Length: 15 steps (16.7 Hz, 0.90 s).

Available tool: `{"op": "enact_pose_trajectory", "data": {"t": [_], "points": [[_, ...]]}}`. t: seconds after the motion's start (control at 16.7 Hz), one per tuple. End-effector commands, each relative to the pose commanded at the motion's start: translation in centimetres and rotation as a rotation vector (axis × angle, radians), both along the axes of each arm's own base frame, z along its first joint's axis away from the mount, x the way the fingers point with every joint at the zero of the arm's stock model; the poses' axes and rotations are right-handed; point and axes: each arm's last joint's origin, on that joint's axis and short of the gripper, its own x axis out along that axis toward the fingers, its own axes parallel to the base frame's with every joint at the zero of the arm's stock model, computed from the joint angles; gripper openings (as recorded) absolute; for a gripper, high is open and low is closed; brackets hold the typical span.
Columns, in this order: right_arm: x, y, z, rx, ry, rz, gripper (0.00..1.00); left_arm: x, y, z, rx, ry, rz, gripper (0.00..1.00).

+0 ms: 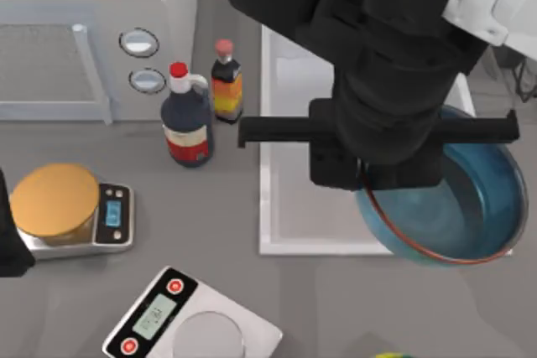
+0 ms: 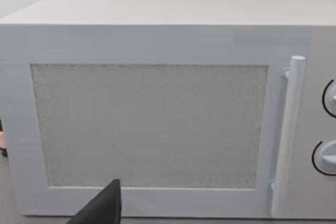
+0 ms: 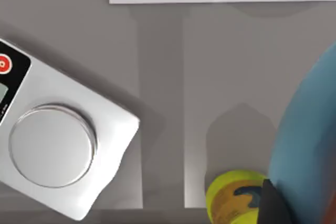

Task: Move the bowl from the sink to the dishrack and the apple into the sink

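Observation:
The deep blue bowl (image 1: 457, 207) with its reddish rim hangs tilted over the right side of the white sink (image 1: 285, 207), reaching past the sink's front rim. My right gripper (image 1: 367, 180) is shut on the bowl's left rim, under the big black arm. In the right wrist view the bowl's blue wall (image 3: 310, 140) lies beside a dark fingertip (image 3: 275, 205), above the grey counter. My left gripper (image 1: 8, 241) stays at the table's left edge, facing the microwave. The apple and the dishrack are out of view.
A white microwave (image 1: 50, 56) stands back left. Two bottles (image 1: 186, 119) stand left of the sink. A scale (image 1: 113, 215) carries a golden-orange disc (image 1: 54, 201). A second scale (image 1: 193, 324) lies at the front, with a yellow-green object (image 3: 236, 198) to its right.

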Motion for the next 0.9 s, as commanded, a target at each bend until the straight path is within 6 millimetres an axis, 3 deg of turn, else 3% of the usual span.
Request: {"op": "enact_pose_trajectory", "data": {"t": [0.12,0.48,0.72,0.9], "points": [[-1.3,-0.2,0.4,0.011,-0.004,0.004,0.0,0.0,0.0,0.0,0.0,0.0,0.0,1.0],[-1.0,-0.4,0.5,0.025,-0.008,0.002,0.0,0.0,0.0,0.0,0.0,0.0,0.0,1.0],[1.7,-2.0,1.1,0.156,-0.065,0.025,0.0,0.0,0.0,0.0,0.0,0.0,0.0,1.0],[5.4,-5.0,1.9,0.303,-0.181,0.044,0.0,0.0,0.0,0.0,0.0,0.0,0.0,1.0]]}}
